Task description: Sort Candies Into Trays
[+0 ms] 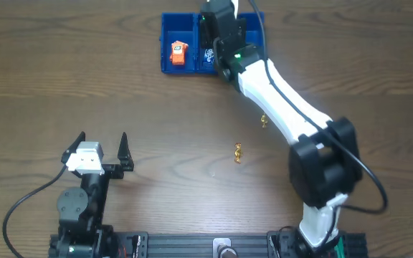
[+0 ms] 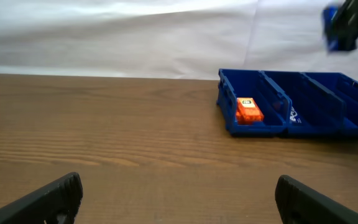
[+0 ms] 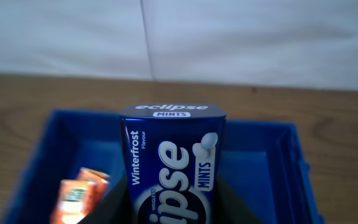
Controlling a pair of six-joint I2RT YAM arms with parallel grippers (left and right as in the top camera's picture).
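Note:
My right gripper (image 1: pixel 212 25) hangs over the blue three-compartment tray (image 1: pixel 165 43) at the table's far side. It is shut on a dark blue mint tin (image 3: pixel 171 168), held upright between its fingers (image 3: pixel 114 202). An orange candy pack (image 1: pixel 178 52) lies in the tray's left compartment. A blue item with white print (image 1: pixel 209 56) lies in the middle one. The middle compartment is under the tin. My left gripper (image 1: pixel 104 147) is open and holds nothing, raised near its base. Two gold-wrapped candies (image 1: pixel 239 153) (image 1: pixel 264 120) lie on the wood.
The left wrist view looks across bare table (image 2: pixel 117 137) to the tray (image 2: pixel 347 102), with the orange pack (image 2: pixel 249 110) inside and the right gripper (image 2: pixel 347 25) above it. The right arm's white link (image 1: pixel 285 100) slants over the table's right half.

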